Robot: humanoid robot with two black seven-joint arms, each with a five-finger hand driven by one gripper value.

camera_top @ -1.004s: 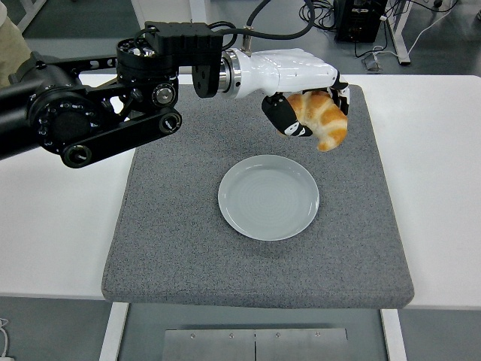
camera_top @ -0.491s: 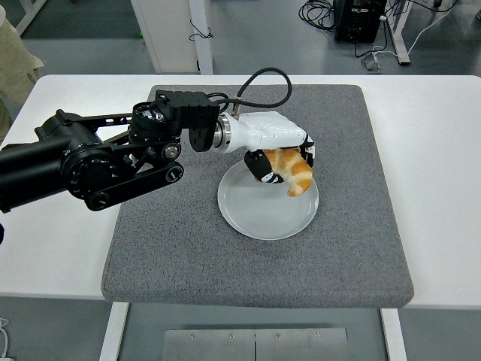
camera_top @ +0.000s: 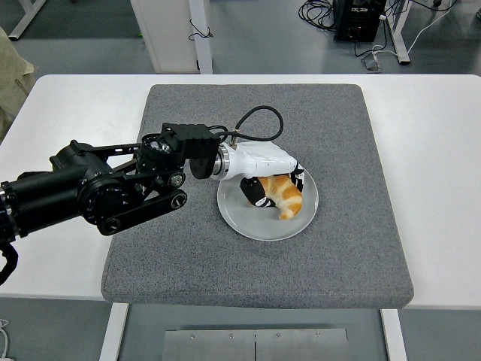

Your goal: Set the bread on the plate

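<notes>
The robot's left hand (camera_top: 264, 174) grips the bread (camera_top: 282, 195), fingers wrapped around it, low over the pale plate (camera_top: 234, 214) at the centre of the grey mat (camera_top: 331, 128), the grasp apparently kept until the bread settles

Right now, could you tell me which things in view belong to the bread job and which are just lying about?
Part of the job:
bread, held by the left hand
plate

Just lying about:
grey mat
white table
cables on the floor
</notes>
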